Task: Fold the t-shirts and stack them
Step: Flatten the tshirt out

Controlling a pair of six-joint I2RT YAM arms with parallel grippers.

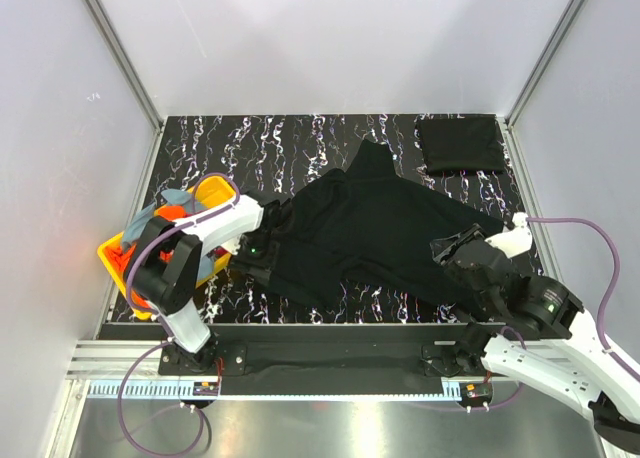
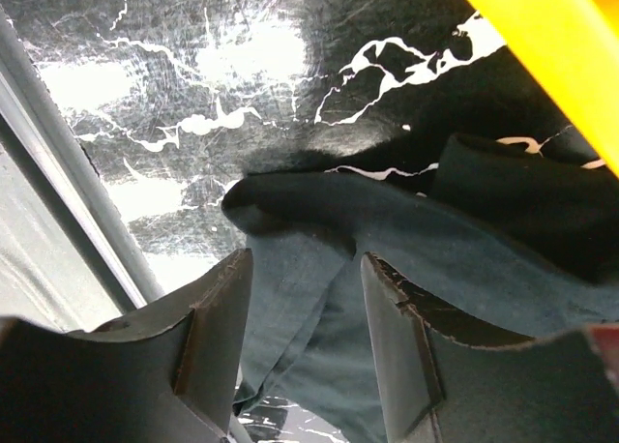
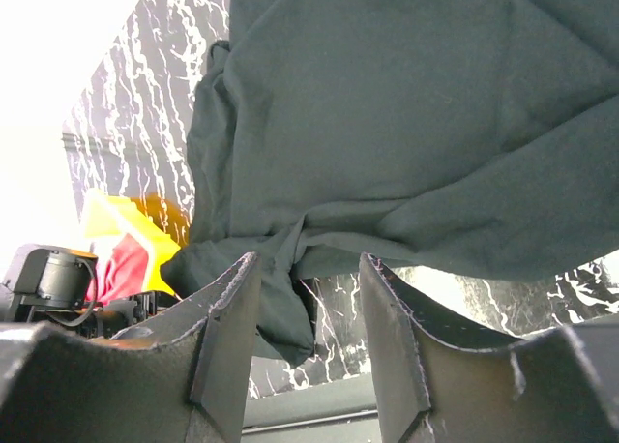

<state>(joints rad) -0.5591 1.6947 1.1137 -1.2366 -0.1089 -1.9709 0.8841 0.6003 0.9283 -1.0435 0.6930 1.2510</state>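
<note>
A black t-shirt lies spread and rumpled across the middle of the table. My left gripper is low over its left edge. In the left wrist view the left gripper is open, and a fold of the black t-shirt lies between the two fingers without being pinched. My right gripper hangs high above the shirt's right part. In the right wrist view the right gripper is also open, with a corner of the black t-shirt beyond the left finger. A folded black t-shirt rests at the back right.
A yellow tray at the left holds orange and grey-blue shirts; a magenta shirt shows in it too. The tray rim is close beside the left gripper. The table's metal front rail runs just in front of it.
</note>
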